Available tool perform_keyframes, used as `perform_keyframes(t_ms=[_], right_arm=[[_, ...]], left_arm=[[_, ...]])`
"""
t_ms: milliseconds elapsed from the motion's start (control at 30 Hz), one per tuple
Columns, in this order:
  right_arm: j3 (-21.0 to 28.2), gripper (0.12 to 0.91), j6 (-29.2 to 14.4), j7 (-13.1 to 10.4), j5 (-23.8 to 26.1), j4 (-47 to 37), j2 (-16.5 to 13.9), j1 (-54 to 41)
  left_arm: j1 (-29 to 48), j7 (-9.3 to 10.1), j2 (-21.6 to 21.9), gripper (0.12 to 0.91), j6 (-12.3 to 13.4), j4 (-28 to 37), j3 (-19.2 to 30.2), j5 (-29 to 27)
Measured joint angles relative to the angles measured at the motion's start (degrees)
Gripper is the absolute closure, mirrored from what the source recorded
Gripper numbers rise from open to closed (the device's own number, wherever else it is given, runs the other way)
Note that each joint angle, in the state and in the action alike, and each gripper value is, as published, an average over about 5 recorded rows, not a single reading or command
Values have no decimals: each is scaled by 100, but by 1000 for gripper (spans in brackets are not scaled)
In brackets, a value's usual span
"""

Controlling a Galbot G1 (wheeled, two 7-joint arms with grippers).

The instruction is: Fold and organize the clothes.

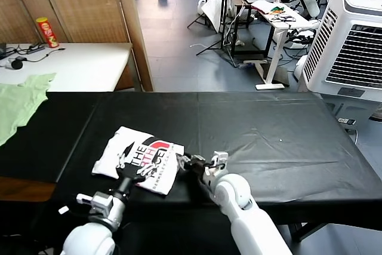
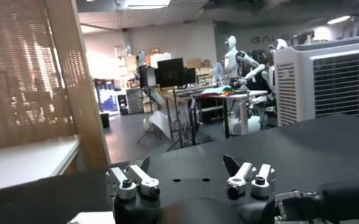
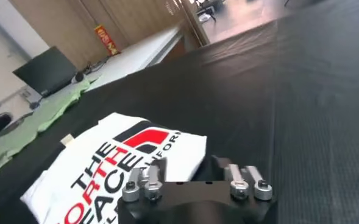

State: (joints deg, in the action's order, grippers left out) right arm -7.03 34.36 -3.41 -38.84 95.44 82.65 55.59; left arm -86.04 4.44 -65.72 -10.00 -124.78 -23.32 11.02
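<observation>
- The white cotton short-sleeved T-shirt with a black-and-red logo print (image 1: 141, 160) lies folded into a compact rectangle, logo up, on the black cloth-covered surface (image 1: 268, 141), near its front edge; it looks close to finished, so what remains is probably tidying or squaring it.
- The left gripper (image 1: 132, 167) hovers over the shirt's near edge with its fingers (image 2: 133, 182) spread wide and nothing between them, apparently clear of the fabric.
- The right gripper (image 1: 200, 164) sits just beside the shirt's right edge; its fingers (image 3: 144, 182) stand apart over bare cloth, gripping nothing, though the exact gap is hard to judge.
- A pale green garment (image 1: 18, 103) lies well apart, beyond the left fingers.
</observation>
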Motion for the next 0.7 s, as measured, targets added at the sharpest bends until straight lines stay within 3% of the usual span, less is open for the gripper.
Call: perform_keyframes(t_ms=[100, 167, 433, 533, 700], right_arm=[[-58, 850, -38, 66, 29, -101, -43, -104], [-120, 888, -91, 129, 107, -195, -91, -209], [-338, 897, -45, 441, 748, -769, -373, -902], [-374, 823, 32, 570, 1167, -789, -512, -989], [-507, 558, -141, 501, 1817, -240, -813, -597]], left_arm=[[-100, -1, -57, 232, 61, -10, -65, -71], [-167, -1, -94, 232, 103, -10, -110, -102], [-388, 53, -187, 232, 267, 25, -273, -89], [-437, 157, -194, 232, 320, 82, -298, -21], [-489, 383, -218, 232, 530, 222, -334, 219]])
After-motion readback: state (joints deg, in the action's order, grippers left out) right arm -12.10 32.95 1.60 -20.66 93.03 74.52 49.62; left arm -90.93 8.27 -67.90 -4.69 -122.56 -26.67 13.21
